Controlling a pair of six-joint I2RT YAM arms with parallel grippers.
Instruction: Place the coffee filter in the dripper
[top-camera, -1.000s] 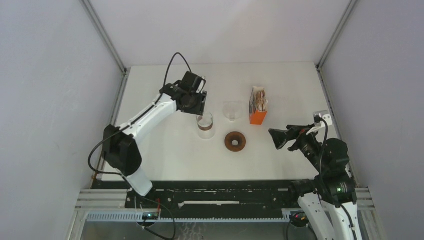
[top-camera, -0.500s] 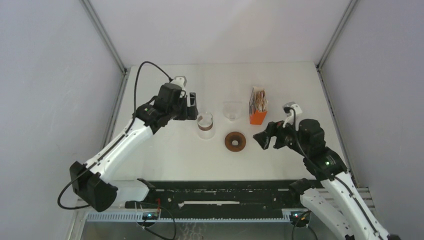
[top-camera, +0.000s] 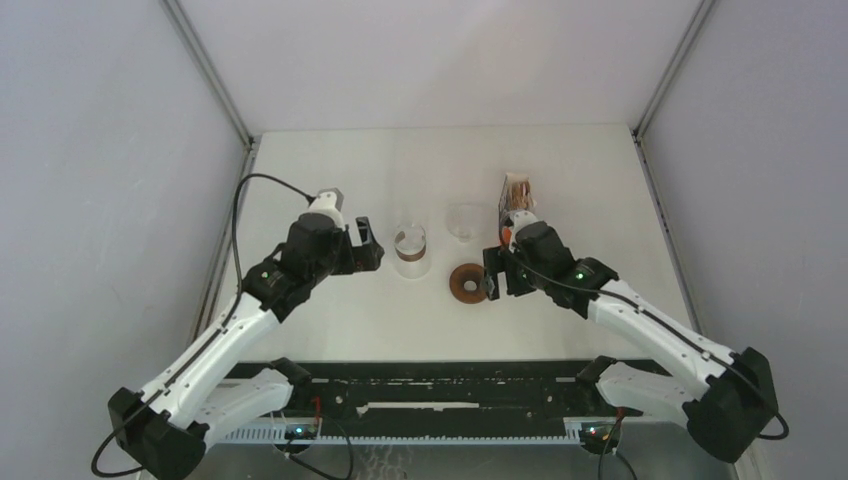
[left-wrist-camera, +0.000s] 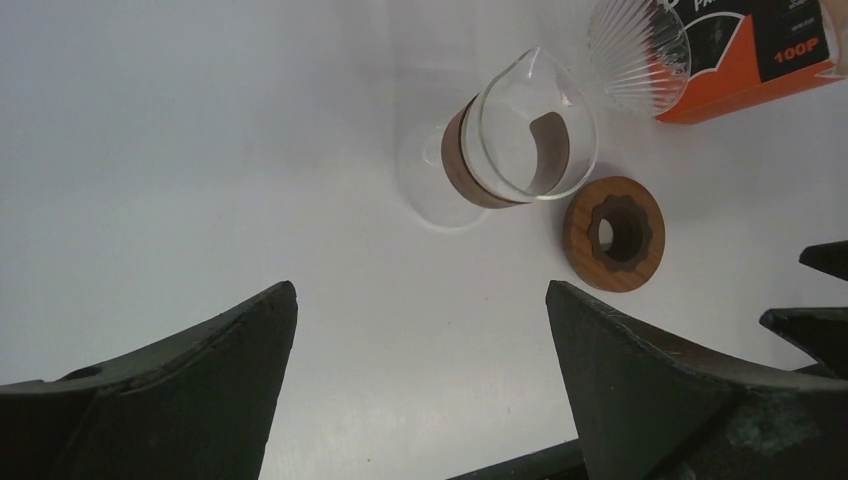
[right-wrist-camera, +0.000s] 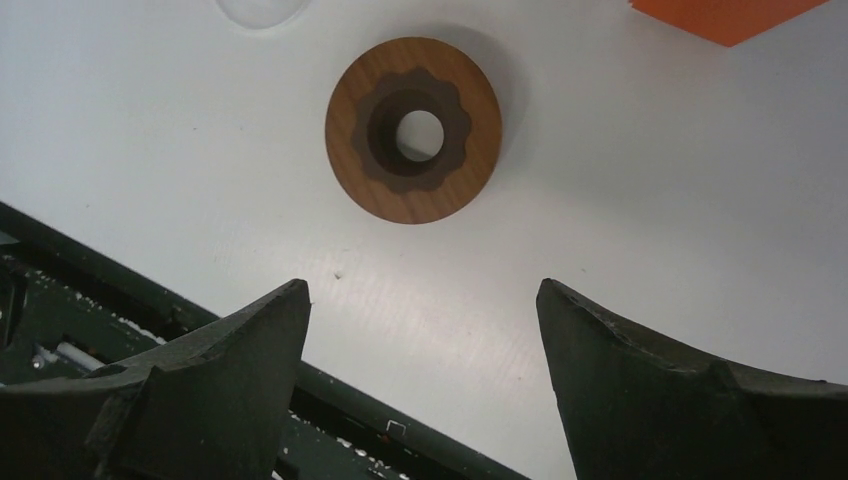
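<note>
The dripper's wooden collar is a dark-brown ring with a central hole, flat on the white table; it also shows in the left wrist view and the right wrist view. No loose white coffee filter is in view. My right gripper is open and empty, just right of the collar; in its wrist view the collar lies ahead of the spread fingertips. My left gripper is open and empty, left of the glass cup; its wrist view shows bare table between the fingers.
A clear glass cup with a brown band stands left of the dripper's collar. The dripper, a ribbed clear glass cone, sits behind it. An orange box with brown-edged contents stands at the back right.
My right arm has swung left from the table's right side to just beside the dripper's collar. My left gripper has pulled back from above the glass cup toward its near left.
</note>
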